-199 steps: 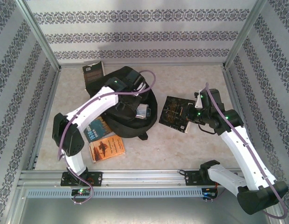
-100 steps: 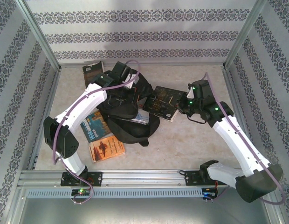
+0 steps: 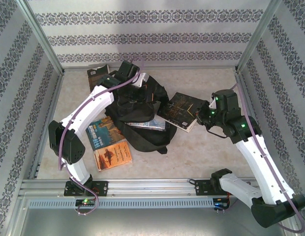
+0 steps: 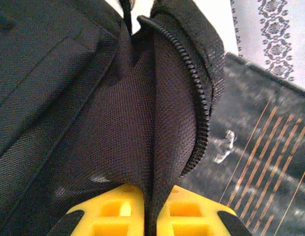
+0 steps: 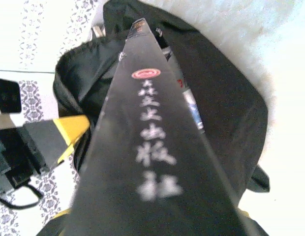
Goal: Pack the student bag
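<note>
The student bag (image 3: 137,109) was seen slumped left of the centre of the bench (image 3: 206,157), its soft black woven fabric crumpled and its mouth gaping. A fold of its mesh lining, edged by a coarse black zipper (image 4: 199,93), was pinched between the yellow fingers of the left claw (image 4: 150,216), which was closed on it at the bag's far side. At the bag's right edge a flat dark book (image 3: 181,109) with gold line patterning was held tilted, gripped by the closed right claw (image 3: 200,114), its glossy spine pointed at the opening. Just beside the bag's left edge a blue book (image 3: 101,132) and an orange book (image 3: 113,156) were laid flat. A black book (image 3: 97,76) was seen near the far left corner. Bare marbled bench was seen along the near edge and toward the far right corner.
</note>
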Robot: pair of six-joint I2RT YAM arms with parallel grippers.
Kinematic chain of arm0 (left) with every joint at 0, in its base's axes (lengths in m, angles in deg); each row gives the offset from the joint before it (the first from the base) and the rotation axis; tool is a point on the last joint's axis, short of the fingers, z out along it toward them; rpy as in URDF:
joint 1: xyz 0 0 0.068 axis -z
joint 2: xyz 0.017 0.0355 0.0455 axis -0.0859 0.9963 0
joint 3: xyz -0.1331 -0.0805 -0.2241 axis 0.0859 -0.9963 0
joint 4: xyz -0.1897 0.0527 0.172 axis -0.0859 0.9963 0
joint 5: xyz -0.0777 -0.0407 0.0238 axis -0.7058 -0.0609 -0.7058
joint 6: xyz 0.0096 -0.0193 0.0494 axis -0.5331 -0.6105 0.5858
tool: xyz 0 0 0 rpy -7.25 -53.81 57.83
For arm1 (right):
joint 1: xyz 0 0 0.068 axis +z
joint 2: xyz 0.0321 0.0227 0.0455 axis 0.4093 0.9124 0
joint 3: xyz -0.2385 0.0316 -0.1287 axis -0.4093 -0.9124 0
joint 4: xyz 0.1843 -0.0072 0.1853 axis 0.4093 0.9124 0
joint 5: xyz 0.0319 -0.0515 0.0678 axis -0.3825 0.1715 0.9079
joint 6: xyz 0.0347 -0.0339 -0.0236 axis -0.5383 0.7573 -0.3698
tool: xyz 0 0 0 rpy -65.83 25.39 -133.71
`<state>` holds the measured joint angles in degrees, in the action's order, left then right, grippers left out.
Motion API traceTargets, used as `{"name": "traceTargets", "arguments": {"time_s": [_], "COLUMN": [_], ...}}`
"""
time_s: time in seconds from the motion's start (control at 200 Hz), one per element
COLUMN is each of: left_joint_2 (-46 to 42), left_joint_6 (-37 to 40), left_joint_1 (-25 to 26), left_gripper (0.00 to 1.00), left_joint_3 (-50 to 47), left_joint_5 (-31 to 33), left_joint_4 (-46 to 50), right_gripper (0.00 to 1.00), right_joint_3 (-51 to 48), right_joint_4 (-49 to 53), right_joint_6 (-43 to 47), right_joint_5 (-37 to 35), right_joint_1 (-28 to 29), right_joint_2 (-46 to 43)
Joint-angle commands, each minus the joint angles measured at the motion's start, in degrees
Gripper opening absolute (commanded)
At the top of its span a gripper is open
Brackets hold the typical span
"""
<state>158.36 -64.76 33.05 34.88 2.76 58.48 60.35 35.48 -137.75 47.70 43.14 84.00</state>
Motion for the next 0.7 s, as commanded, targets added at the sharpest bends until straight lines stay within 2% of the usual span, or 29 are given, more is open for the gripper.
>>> {"name": "traceTargets", "arguments": {"time_s": [0.0, 0.085, 0.13, 0.22, 0.28, 0.51, 0.7], "left_joint_2": [-0.51, -0.09, 0.33, 1.04, 1.16, 0.85, 0.96], "left_joint_6": [-3.02, -4.38, -4.66, -4.83, -4.75, 1.92, 6.2], "left_joint_1": [0.36, 0.47, 0.45, 0.7, 0.86, 2.67, 4.0], "left_gripper": [0.12, 0.2, 0.29, 0.57, 0.66, 0.77, 0.74], "left_joint_3": [2.47, 1.6, 1.32, 0.64, -0.12, 2.05, 2.78], "left_joint_5": [-5.7, -7.71, -8.78, -10.59, -11.42, -6.65, 0.29], "left_joint_4": [-8.24, -9.21, -9.13, -8.39, -7.96, -0.25, 6.38], "right_gripper": [0.0, 0.0, 0.0, 0.0, 0.0, 0.0, 0.0], "right_joint_3": [-3.22, -4.24, -3.66, -1.14, 0.08, 0.53, 0.21], "right_joint_4": [-5.65, -11.11, -13.74, -15.01, -15.28, -18.29, -18.04], "right_joint_6": [-1.91, -2.76, -2.55, -0.9, -0.28, -0.2, -0.14], "right_joint_5": [5.7, 6.95, 6.63, 5.99, 5.55, 5.19, 5.17], "right_joint_1": [3.3, 6.11, 7.31, 8.04, 8.08, 7.91, 7.65], "right_joint_2": [1.17, 3.03, 3.89, 6.07, 7.07, 7.69, 7.27]}}
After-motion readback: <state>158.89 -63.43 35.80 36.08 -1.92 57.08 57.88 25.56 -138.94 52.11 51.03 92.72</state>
